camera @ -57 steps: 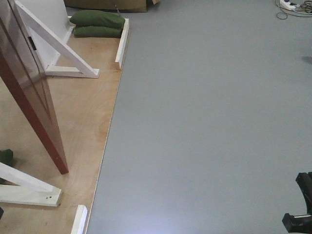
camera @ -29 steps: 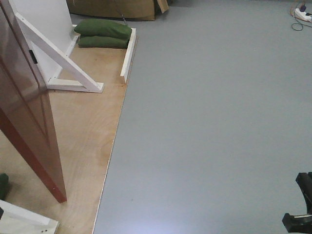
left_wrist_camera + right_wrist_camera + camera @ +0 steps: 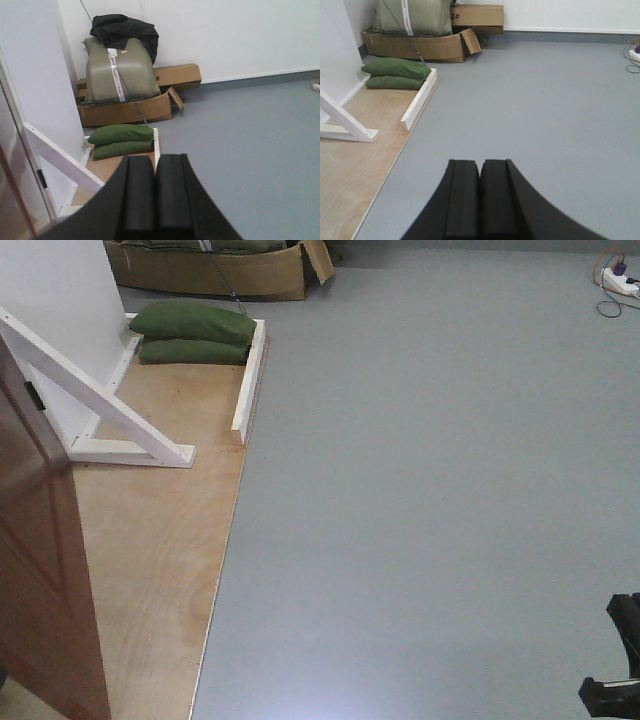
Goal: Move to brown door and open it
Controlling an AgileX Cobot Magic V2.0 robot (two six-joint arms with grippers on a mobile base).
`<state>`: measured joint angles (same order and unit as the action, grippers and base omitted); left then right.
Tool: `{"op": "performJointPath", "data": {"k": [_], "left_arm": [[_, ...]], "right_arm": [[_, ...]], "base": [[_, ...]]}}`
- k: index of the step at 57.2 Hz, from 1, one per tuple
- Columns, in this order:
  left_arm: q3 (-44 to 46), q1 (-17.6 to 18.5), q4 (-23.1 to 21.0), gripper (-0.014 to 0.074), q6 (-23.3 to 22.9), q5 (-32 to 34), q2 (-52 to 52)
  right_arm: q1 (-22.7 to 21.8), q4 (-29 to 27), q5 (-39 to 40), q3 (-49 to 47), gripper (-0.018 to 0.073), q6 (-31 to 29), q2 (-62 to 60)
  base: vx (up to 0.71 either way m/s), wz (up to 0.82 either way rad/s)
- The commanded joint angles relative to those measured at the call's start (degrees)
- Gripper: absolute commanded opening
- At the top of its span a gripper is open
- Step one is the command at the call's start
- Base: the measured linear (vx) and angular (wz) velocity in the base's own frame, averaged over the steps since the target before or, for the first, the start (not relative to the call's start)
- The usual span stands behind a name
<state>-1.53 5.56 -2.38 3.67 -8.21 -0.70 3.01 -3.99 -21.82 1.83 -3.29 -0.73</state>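
Observation:
The brown door point(image 3: 40, 570) stands at the lower left of the front view, swung out of its white frame point(image 3: 50, 300) over the plywood platform point(image 3: 150, 560). Its edge shows at the left border of the left wrist view point(image 3: 7, 200). My left gripper point(image 3: 155, 159) is shut and empty, held above the platform's right edge and apart from the door. My right gripper point(image 3: 480, 163) is shut and empty over the grey floor point(image 3: 545, 100). No handle shows.
A white diagonal brace point(image 3: 100, 410) props the frame. Two green sandbags point(image 3: 195, 332) lie at the platform's far end beside a white kerb board point(image 3: 247, 390). A cardboard box point(image 3: 210, 270) stands behind. A power strip point(image 3: 620, 280) lies far right. A black robot part point(image 3: 615, 660) shows bottom right.
The view has moved forward and left. The door now fills the lower left corner, the sandbags and brace have slid down the frame, and the near white foot has left the view.

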Motion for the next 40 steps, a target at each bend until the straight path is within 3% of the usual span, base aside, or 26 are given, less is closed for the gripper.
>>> {"op": "performJointPath", "data": {"k": [1,40], "left_arm": [[1.3,0.0,-0.2,-0.0004,-0.4,5.4,-0.8],[1.3,0.0,-0.2,-0.0004,-0.4,5.4,-0.8]], "right_arm": [[0.1,0.2,4.6,0.2,0.0000,-0.5,-0.3],[0.1,0.2,4.4,0.2,0.0000,-0.5,-0.3]], "base": [[0.29,-0.09],[0.18,-0.02]]}}
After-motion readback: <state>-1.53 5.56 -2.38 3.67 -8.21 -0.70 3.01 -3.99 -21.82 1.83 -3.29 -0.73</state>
